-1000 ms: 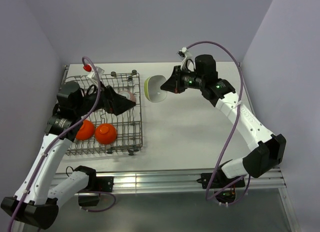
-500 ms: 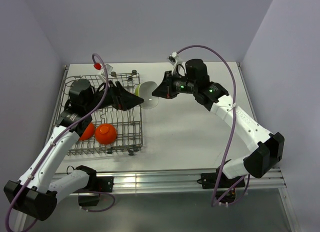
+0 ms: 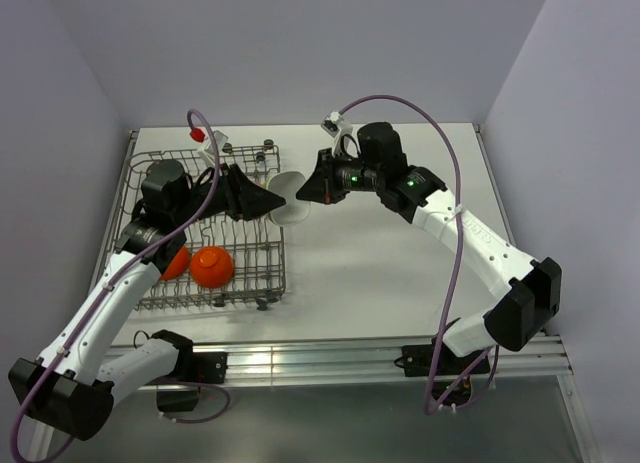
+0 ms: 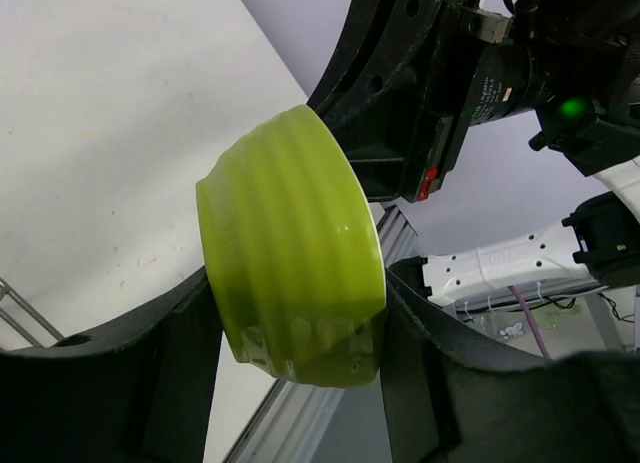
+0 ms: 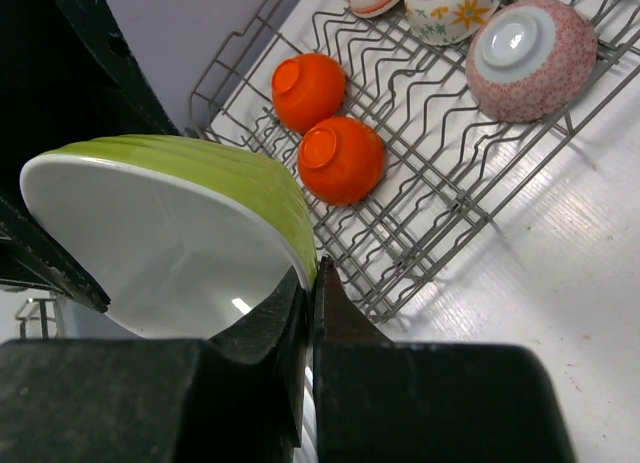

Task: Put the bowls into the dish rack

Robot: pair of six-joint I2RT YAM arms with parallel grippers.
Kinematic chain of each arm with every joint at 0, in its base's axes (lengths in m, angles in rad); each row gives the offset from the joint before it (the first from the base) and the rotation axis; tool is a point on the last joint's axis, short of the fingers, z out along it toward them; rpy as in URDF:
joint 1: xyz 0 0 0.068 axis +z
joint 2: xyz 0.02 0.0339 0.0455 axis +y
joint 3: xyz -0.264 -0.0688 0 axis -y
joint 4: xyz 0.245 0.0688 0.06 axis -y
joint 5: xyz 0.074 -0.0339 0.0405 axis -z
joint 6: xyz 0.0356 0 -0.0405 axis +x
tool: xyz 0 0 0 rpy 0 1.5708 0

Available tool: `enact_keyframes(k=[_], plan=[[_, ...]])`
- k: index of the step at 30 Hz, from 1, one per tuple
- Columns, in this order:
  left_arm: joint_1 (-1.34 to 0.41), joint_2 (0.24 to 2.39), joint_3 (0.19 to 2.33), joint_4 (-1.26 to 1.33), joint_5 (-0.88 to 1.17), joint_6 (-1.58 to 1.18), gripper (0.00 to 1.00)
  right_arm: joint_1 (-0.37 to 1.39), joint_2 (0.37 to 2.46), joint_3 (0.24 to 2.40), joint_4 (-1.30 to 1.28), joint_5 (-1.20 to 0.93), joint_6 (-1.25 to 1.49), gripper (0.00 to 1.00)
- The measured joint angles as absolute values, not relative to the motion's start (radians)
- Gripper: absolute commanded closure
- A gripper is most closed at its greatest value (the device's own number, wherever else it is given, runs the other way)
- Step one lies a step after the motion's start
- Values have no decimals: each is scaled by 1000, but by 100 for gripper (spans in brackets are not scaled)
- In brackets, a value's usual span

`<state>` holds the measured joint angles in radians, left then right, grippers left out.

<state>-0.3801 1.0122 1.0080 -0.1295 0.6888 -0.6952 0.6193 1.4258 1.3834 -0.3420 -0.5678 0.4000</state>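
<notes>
The lime-green bowl (image 3: 290,211), white inside, hangs in the air just right of the dish rack (image 3: 250,273). My right gripper (image 3: 308,195) is shut on its rim, as the right wrist view (image 5: 312,268) shows with the bowl (image 5: 170,233). My left gripper (image 3: 262,198) is closed on the bowl, its jaws standing on either side of the base (image 4: 290,263). Two orange bowls (image 3: 212,267) (image 3: 172,260) lie upside down in the rack. A pinkish patterned bowl (image 5: 530,58) and two pale flowered bowls (image 5: 450,8) stand in the rack's far rows.
The rack's wire edge (image 5: 450,193) lies right under the held bowl. The white table (image 3: 380,263) stretches to the right of the rack. Purple cables loop above both arms. Grey walls close in the back and sides.
My right gripper has carried the green bowl left toward the rack. My left gripper has swung right until its jaws bracket the bowl's base.
</notes>
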Motion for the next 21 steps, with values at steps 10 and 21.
enact_keyframes(k=[10,21], plan=[[-356,997,997,-187,664,-666,100,621,1463,1395,-354,-590,399,39],[-240,975,1044,-418,516,-357,100,587,1469,1395,-381,-618,400,28]])
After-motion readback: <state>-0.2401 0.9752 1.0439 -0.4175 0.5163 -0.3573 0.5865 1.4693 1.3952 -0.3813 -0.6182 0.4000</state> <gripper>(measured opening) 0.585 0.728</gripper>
